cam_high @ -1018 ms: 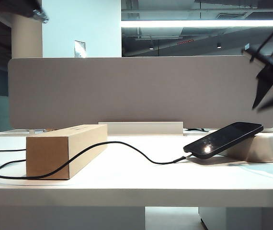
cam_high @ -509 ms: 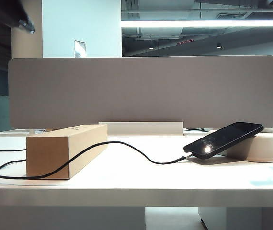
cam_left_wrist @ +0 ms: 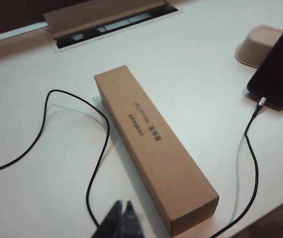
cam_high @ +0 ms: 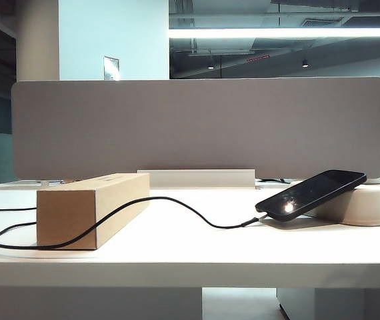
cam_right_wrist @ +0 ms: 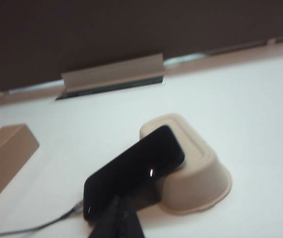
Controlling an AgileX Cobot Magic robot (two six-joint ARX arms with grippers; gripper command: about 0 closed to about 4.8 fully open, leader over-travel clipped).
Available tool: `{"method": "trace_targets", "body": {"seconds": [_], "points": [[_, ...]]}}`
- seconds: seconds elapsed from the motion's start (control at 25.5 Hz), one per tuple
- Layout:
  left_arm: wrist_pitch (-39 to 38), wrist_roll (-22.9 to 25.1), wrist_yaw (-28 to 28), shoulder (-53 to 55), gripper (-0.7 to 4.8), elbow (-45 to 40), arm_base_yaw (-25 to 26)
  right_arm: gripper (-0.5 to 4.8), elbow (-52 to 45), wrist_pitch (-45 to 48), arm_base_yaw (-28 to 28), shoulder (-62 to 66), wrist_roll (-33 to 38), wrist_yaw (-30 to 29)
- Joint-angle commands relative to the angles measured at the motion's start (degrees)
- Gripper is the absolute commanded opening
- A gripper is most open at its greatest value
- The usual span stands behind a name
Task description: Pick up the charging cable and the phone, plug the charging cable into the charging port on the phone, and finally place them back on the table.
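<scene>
- Whereas a second ago the right arm's dark shape hung at the upper right of the exterior view and the left arm's showed at the upper left, the right has since lifted out of that view and the left has moved out sideways to the left; only a sliver of dark remains at its top left corner.
- Across the white surface (cam_high: 197, 250), nothing else has shifted: box, cable, phone and tray lie as before, with the grey divider panel (cam_high: 197, 127) standing behind them.
- On the left side lies the long cardboard box (cam_left_wrist: 154, 146), flat on the surface.
- Over to the right, the pale tray (cam_right_wrist: 196, 163) sits upside down, and the phone (cam_high: 310, 193) leans on it, screen up, its upper end raised on the tray and its lower end down by the surface.
- Running from the left edge, the charging cable (cam_high: 177, 203) loops around the near end of the box and across to the phone; its silvery plug (cam_left_wrist: 261, 101) meets the middle of the phone's lower short edge, at the charging port.
- Seen from its wrist camera, the left end effector (cam_left_wrist: 121, 223) hangs high above the near end of the box, fingers pressed together, holding and touching nothing.
- Likewise the right end effector (cam_right_wrist: 119, 220) hovers above the phone's lower end, fingers together and empty.
</scene>
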Motion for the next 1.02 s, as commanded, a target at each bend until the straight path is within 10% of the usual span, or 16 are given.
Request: {"method": "trace_targets", "body": {"seconds": [0.04,0.63,1.02], "points": [[-0.20,-0.20,-0.42,-2.47,-0.06,0.15,-0.02,-0.06,-2.86,0.00,0.04,-8.37,-2.47,3.13],[-2.78,-1.09,-0.74,-8.76,-0.06,0.15,-0.02,-0.06,-9.81,0.15,-0.31,-16.63,-9.07,11.54],[-2.93,-1.05,-0.61,-8.98,-0.06,0.15,-0.02,-0.06,-9.81,-0.07,-10.36,-16.63,-7.61,3.85]]}}
